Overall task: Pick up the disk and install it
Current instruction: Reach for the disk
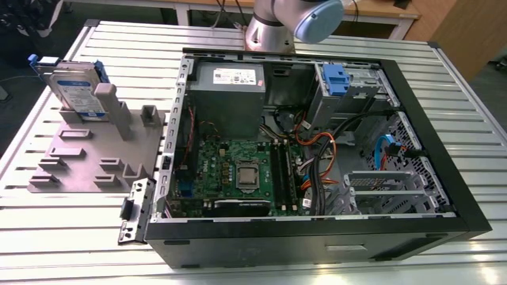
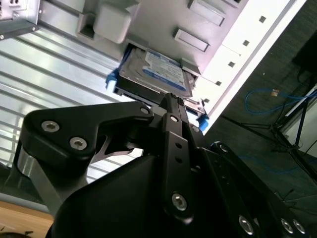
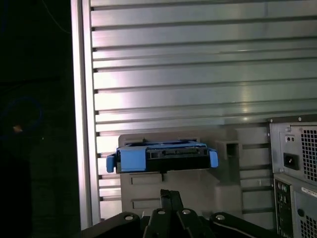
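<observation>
Where slatted table [image 1: 71,237] ends, dark floor [image 1: 12,110], disk [image 1: 73,89] upright

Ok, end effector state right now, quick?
End effector: closed, holding nothing. The disk stands apart from it in the grey holder.

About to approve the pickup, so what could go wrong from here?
1. The claw looks shut; coming down like that, it could knock the disk, which stands on edge in the grey holder.
2. Loose orange cables near the drive bay might snag it.
</observation>
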{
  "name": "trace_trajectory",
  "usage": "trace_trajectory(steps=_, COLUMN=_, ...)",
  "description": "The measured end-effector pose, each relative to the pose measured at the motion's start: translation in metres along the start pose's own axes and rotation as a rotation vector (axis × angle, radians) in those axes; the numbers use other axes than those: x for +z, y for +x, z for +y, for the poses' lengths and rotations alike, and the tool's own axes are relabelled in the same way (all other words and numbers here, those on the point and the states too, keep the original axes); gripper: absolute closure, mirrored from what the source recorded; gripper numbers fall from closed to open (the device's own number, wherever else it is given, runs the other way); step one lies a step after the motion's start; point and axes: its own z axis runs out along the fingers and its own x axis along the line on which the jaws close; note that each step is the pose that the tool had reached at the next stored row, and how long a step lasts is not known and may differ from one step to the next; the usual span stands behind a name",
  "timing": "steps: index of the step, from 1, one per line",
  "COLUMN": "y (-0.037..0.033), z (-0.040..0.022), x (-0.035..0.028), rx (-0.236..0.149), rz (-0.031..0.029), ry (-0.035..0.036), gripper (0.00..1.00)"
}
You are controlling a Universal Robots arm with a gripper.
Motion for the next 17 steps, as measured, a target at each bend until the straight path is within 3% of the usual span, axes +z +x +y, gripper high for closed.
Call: trace_trajectory(steps=17, y=0.0021, z=0.0002, x=0.0005, rx=0.000, rz=0.0009, ry=0.0000, gripper=0.89)
